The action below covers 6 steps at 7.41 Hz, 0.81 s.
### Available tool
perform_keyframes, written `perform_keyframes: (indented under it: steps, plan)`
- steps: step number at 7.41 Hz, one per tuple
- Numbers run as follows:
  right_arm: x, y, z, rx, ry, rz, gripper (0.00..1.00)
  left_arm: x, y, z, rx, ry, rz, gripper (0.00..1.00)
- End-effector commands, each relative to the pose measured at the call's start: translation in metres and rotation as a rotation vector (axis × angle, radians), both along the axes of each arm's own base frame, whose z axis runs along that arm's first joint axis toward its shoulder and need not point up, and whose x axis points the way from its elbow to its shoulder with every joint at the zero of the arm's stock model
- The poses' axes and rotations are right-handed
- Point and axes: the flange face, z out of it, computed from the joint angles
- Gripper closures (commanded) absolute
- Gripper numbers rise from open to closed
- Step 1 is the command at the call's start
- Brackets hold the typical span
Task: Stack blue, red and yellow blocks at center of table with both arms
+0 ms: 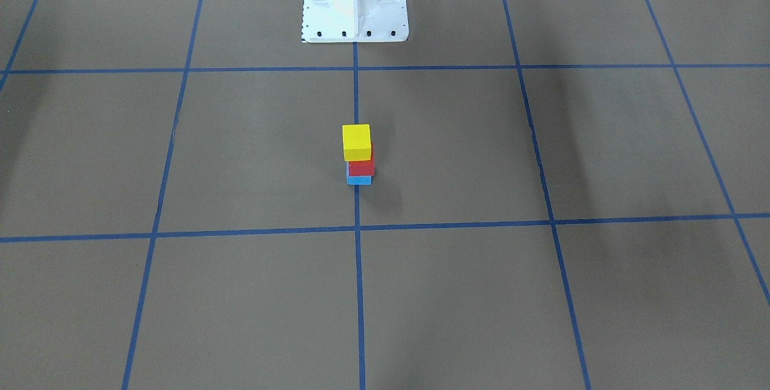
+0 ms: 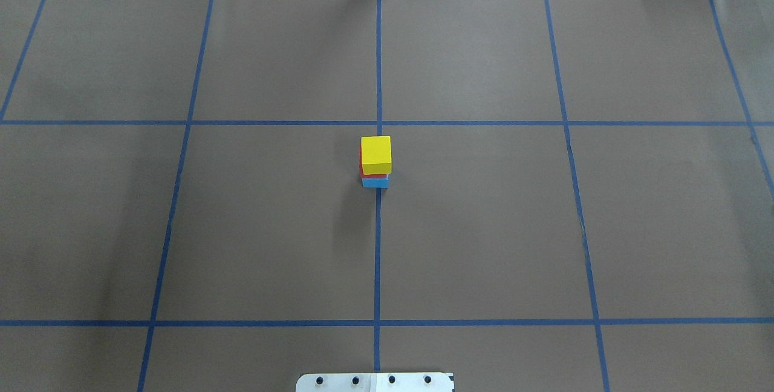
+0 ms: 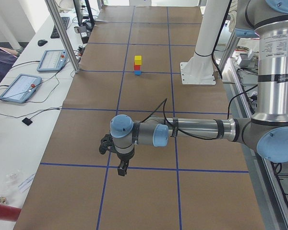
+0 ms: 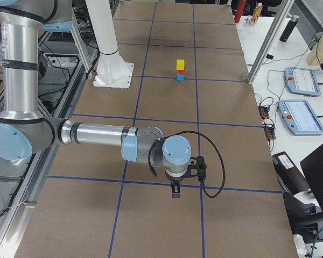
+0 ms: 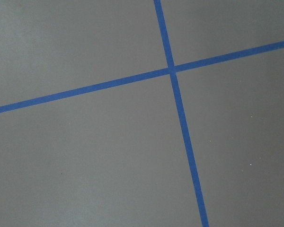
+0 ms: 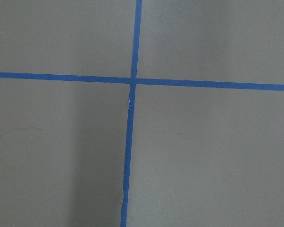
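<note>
Stack: blue block (image 1: 359,180) on the counter (image 2: 484,228), red block (image 1: 361,167) on it, yellow block (image 1: 356,142) on top, slightly offset.
Location: well apart from both end effectors.
Left end effector (image 3: 121,167): points down, carries no block; opening cannot be told.
Right end effector (image 4: 175,191): same; opening cannot be told.
Handling: blocks look light, rigid and smooth. Grip opposite side faces at mid-height. A nudge probably topples the stack.
Status: stack judged complete.

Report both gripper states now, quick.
Left gripper: cannot be told; it shows only in a side view.
Right gripper: cannot be told; it shows only in a side view.
</note>
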Motion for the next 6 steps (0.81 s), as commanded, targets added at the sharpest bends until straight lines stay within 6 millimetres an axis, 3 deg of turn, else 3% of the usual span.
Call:
perform_keyframes:
  steps: [1, 6]
  plan:
    - [-0.0179, -0.0100, -0.0045, 0.008, 0.027, -0.042, 0.01, -0.0001, -0.0009, -0.0010, 0.001, -0.001, -0.002, 0.00]
    - [-0.0214, -0.0111, -0.0142, 0.023, 0.009, -0.041, 0.01, 0.0000, -0.0046, -0.0070, 0.007, -0.001, -0.003, 0.00]
